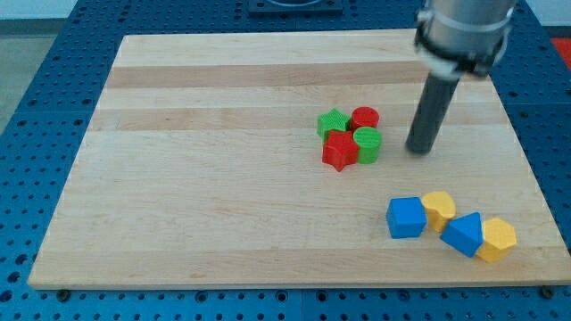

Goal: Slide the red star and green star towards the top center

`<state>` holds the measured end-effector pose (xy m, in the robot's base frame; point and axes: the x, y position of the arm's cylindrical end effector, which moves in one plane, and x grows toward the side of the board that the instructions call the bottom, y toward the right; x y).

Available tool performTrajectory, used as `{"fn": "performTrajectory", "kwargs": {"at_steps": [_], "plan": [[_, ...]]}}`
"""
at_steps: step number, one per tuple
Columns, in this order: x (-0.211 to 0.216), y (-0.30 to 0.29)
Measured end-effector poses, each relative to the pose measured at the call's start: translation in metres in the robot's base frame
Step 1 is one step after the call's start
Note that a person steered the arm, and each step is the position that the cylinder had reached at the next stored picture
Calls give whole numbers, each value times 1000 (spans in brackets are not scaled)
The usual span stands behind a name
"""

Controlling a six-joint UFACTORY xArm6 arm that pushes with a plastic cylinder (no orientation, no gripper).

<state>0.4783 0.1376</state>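
My tip (pixel 418 150), a bare rod with no fingers to open or close, stands right of the red star (pixel 339 151) and green star (pixel 333 123), level with the red.

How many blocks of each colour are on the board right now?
Red: 2, the red star and a red round block
Green: 2, the green star and a green round block
Blue: 2
Yellow: 2
Total: 8

Bright, even light, mildly soft picture

My rod (pixel 430 111) looks slightly blurred; blocks cast faint, short shadows on the wooden board (pixel 205 178), with no harsh glare.
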Motion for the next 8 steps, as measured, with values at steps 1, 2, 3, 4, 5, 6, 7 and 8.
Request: {"fn": "performTrajectory", "kwargs": {"at_steps": [1, 2, 3, 4, 5, 6, 7, 8], "plan": [[4, -3], [15, -28], [6, -70], [3, -77], [-31, -77], [-52, -79], [-60, -86], [-94, -115]]}}
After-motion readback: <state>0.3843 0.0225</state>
